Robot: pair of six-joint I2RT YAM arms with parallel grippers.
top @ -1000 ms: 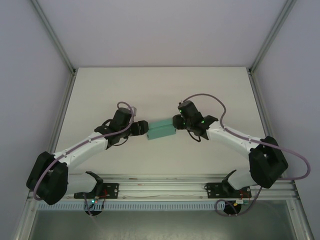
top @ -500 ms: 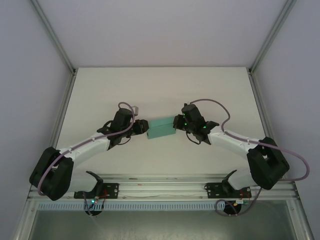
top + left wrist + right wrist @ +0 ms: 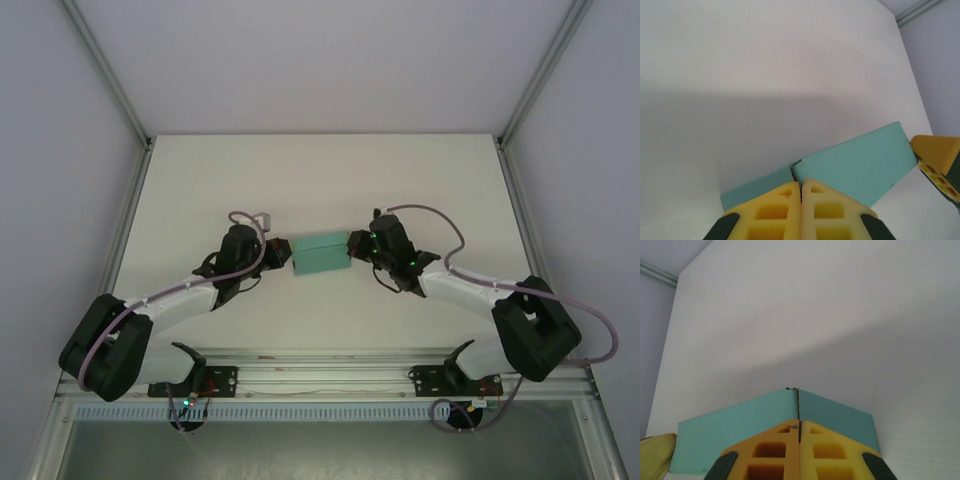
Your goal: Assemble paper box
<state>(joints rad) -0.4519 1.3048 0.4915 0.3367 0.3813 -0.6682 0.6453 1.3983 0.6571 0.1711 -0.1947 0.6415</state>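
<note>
Top view: you see the paper box (image 3: 320,254), a low teal-green rectangle, at the middle of the white worktop (image 3: 320,170), between the two arms. The left fingers (image 3: 283,255) meet its left end and the right fingers (image 3: 353,244) meet its right end. Wrist views: each yellow pair is closed tip to tip with no gap, and its tips touch the box at a seam in the card. Whether any card is nipped between them, you cannot tell.

A white table (image 3: 320,180) is enclosed by pale walls (image 3: 320,60) and framed by aluminium posts (image 3: 105,70).
</note>
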